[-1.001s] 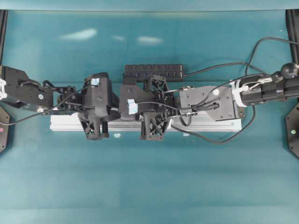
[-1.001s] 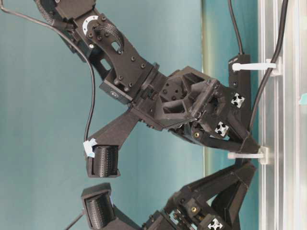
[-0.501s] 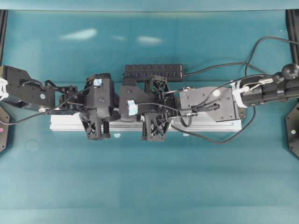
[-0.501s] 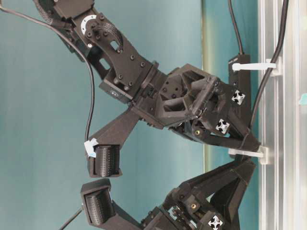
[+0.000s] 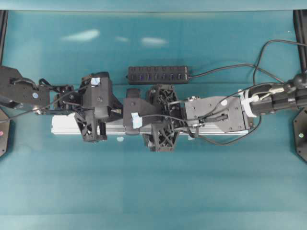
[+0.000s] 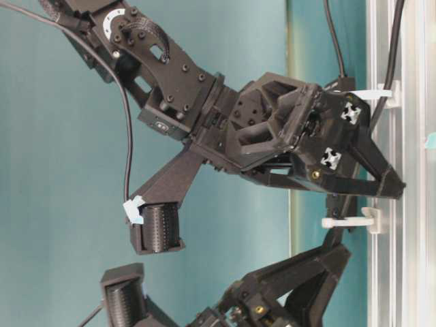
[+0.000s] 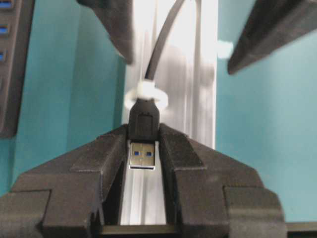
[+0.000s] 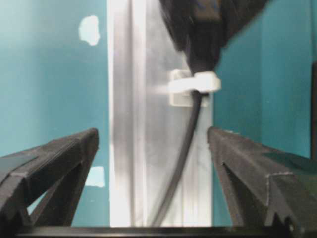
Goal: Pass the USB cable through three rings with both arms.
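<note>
Where the thin black USB cable (image 7: 159, 44) ends in its small black plug with a metal tip (image 7: 142, 144), the left tool (image 7: 143, 148) has that plug pinched between its two black fingers, closed down to the plug's width. Just beyond the fingertips, the cord passes through a small whitish translucent ring (image 7: 147, 93) fixed upright on the long silver aluminium rail (image 7: 198, 89), and the plug's back end sits right against this loop.

From the right wrist view, the same cord (image 8: 185, 148) runs along the rail (image 8: 143, 124) and through a white ring on a small base (image 8: 190, 84), with a dark blurred shape above it. The right tool (image 8: 153, 144) stands wide open, its two lattice fingers (image 8: 54, 158) spread to either side of the rail and holding nothing; the cord lies between them without touching either.

At table level, two rings show on the rail's edge, one (image 6: 371, 93) with the cord through it and one (image 6: 351, 221) lower down, near the dark fingertips (image 6: 381, 184) of one tool.

From overhead, both black arms meet over the rail (image 5: 64, 125), which lies lengthwise on the teal table (image 5: 153, 191). Behind it rests a black multi-port hub bar (image 5: 157, 74). A small pale tape bit (image 5: 120, 139) lies just in front of the rail.
</note>
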You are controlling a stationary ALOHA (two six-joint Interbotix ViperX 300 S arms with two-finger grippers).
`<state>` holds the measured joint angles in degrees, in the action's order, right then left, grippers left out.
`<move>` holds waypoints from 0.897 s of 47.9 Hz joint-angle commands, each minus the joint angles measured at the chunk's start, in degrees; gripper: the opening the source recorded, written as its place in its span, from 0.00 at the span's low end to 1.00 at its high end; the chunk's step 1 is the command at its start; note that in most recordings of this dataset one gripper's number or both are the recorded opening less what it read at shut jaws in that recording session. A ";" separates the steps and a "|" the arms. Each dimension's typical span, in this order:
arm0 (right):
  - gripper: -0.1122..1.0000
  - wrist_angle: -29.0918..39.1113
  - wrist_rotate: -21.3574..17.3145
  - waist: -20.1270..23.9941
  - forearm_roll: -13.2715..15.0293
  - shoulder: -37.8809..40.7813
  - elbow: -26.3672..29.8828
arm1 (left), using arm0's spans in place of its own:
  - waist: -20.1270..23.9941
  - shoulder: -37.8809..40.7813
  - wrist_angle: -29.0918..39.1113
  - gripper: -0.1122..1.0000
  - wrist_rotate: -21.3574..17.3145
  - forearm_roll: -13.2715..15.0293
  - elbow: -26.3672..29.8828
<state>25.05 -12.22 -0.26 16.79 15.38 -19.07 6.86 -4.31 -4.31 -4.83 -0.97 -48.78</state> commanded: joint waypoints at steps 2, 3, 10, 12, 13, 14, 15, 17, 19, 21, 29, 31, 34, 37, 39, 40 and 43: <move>0.84 -0.26 -0.62 0.00 0.09 -1.49 1.05 | -0.26 -2.20 0.70 0.28 0.09 -0.09 0.44; 0.83 -0.26 -0.62 0.00 0.18 -1.49 1.05 | -0.18 -2.37 0.88 0.28 0.09 -0.09 0.44; 0.84 -0.26 -0.62 -0.18 0.09 -1.76 1.05 | -0.18 -4.31 2.37 0.28 0.18 -0.09 -0.70; 0.83 -0.26 -0.62 -0.26 0.18 -1.85 1.05 | -0.26 -4.75 2.64 0.28 0.26 -0.09 -1.23; 0.83 -0.26 -0.62 -0.26 0.18 -1.85 1.05 | -0.26 -5.01 2.64 0.28 0.26 -0.09 -1.32; 0.83 -0.26 -0.62 -0.26 0.18 -1.93 1.05 | -0.18 -5.19 2.72 0.28 0.26 -0.09 -1.67; 0.83 -0.26 -0.62 -0.26 0.18 -1.93 1.05 | -0.26 -5.36 2.72 0.28 0.26 -0.09 -1.85; 0.83 -0.26 -0.62 -0.44 0.18 -2.02 0.97 | -0.18 -5.54 2.81 0.28 0.35 -0.09 -2.11; 0.83 -0.26 -0.62 -0.53 0.18 -2.02 0.97 | -0.26 -5.71 2.72 0.28 0.35 -0.09 -2.46; 0.83 -0.35 -0.62 -0.62 0.09 -2.02 0.88 | -0.18 -5.80 2.81 0.28 0.35 -0.09 -2.55; 0.83 -0.88 -0.62 -0.97 0.18 -2.11 0.62 | -0.26 -5.54 2.72 0.28 0.26 -0.09 -2.20; 0.83 -1.05 -0.62 -1.05 0.18 -2.11 0.62 | -0.18 -5.19 2.72 0.28 0.18 -0.09 -2.11; 0.83 -1.49 -0.62 -1.23 0.18 -2.11 0.62 | -0.18 -4.57 2.81 0.28 0.26 -0.09 -2.11; 0.83 -1.76 -0.62 -1.23 0.18 -2.11 0.62 | -0.26 -4.13 2.81 0.28 0.26 -0.09 -2.29; 0.83 -1.93 -0.62 -1.23 0.09 -2.11 0.62 | -0.35 -3.87 2.81 0.28 0.35 -0.09 -2.37; 0.83 -1.93 -0.62 -1.32 0.18 -2.11 0.62 | -0.35 -3.78 2.81 0.28 0.35 -0.09 -2.46; 0.83 -2.02 -0.62 -1.32 0.18 -2.11 0.62 | -0.35 -3.43 2.81 0.28 0.35 -0.09 -2.64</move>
<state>23.55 -12.22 -1.58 16.88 14.85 -18.90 6.77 -7.82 -1.23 -4.57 -0.97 -51.86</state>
